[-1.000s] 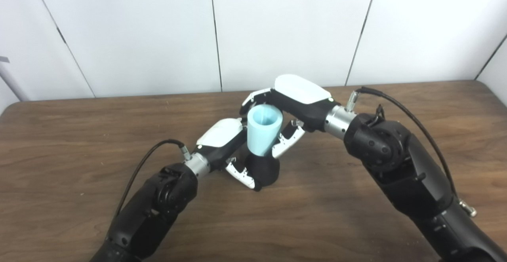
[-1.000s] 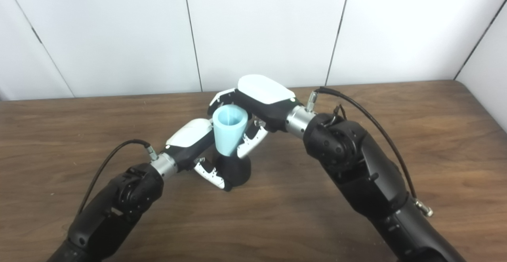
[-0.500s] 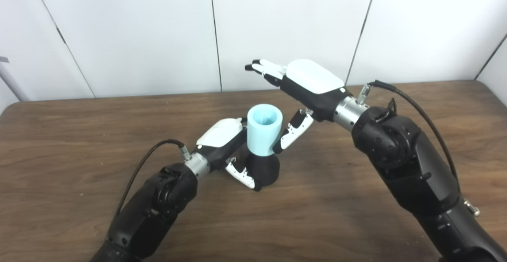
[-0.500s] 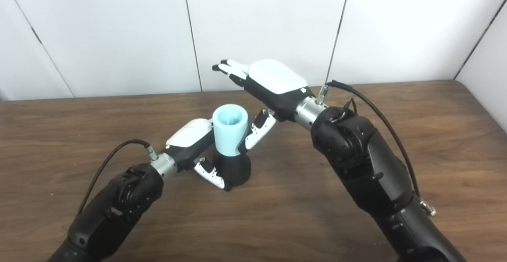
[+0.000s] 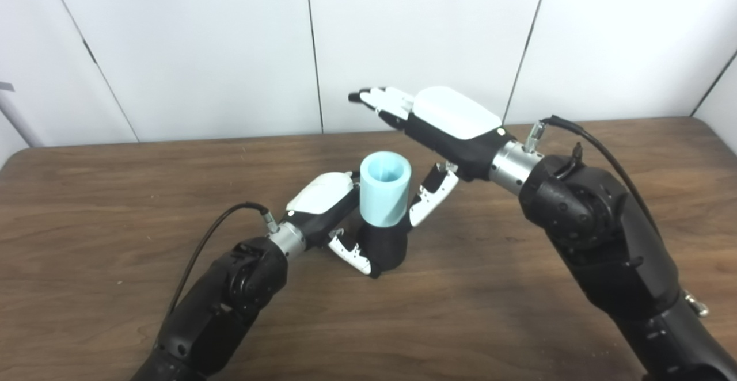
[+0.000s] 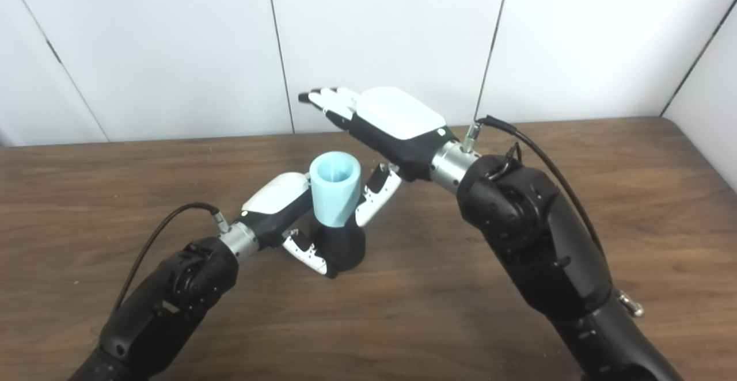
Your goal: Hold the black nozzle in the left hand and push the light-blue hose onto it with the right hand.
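The light-blue hose (image 5: 384,190), a short smooth plastic tube with its open mouth up, stands at the centre of the frame, seated on the black nozzle (image 5: 384,247), a rounded matte piece resting on the brown wooden table (image 5: 115,197). The left hand (image 5: 331,214) grips the nozzle's base, fingers curled round it. The right hand (image 5: 437,125) hovers above and to the right of the hose, fingers spread and holding nothing, its thumb just beside the tube's wall. The hose leans slightly, so it may be only partly seated; a brush from that thumb could tip it or pull it off. How deep the nozzle reaches inside is hidden, as are the left fingers behind the nozzle.
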`<action>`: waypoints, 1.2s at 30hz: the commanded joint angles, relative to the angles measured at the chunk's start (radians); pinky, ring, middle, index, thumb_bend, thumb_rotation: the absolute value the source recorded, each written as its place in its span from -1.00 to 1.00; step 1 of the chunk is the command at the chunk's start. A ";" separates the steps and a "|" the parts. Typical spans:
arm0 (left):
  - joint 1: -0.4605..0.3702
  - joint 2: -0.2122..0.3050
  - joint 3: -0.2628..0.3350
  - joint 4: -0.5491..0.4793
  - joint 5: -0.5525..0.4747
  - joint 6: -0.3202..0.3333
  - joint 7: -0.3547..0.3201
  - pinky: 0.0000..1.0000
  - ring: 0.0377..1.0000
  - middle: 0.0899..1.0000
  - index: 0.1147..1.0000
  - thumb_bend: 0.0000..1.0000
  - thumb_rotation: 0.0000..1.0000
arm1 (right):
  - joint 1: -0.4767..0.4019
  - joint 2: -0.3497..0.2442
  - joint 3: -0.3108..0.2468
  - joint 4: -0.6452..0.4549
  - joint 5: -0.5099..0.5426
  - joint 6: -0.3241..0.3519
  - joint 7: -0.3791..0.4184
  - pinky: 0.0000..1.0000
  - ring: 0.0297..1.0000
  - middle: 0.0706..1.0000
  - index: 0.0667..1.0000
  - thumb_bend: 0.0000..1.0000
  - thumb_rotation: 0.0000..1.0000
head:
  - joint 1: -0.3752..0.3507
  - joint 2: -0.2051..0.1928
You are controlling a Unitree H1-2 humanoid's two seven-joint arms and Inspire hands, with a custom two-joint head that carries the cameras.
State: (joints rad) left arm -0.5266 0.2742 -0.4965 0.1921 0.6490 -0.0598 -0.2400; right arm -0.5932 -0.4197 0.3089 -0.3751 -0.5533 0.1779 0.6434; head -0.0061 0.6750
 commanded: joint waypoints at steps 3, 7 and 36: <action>-0.001 0.006 -0.012 0.024 0.019 0.005 -0.032 1.00 0.21 -0.19 -0.13 0.05 -1.00 | -0.016 -0.041 -0.015 -0.018 0.077 -0.030 0.027 0.90 1.00 1.00 1.00 0.94 -0.33 | -0.001 0.000; -0.001 0.008 -0.011 0.022 0.020 0.005 -0.033 1.00 0.21 -0.19 -0.13 0.05 -1.00 | -0.009 -0.049 -0.009 -0.017 0.102 -0.029 0.039 0.99 1.00 1.00 1.00 0.86 -0.13 | -0.001 0.000; 0.001 0.007 -0.012 0.019 0.024 0.007 -0.030 1.00 0.22 -0.20 -0.13 0.05 -1.00 | 0.016 -0.062 0.022 -0.029 0.085 -0.050 0.052 1.00 1.00 1.00 1.00 0.66 0.19 | 0.006 0.002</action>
State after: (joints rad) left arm -0.5266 0.2743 -0.4951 0.1933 0.6490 -0.0591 -0.2400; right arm -0.5640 -0.4698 0.3301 -0.3781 -0.4688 0.1569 0.7054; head -0.0015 0.6765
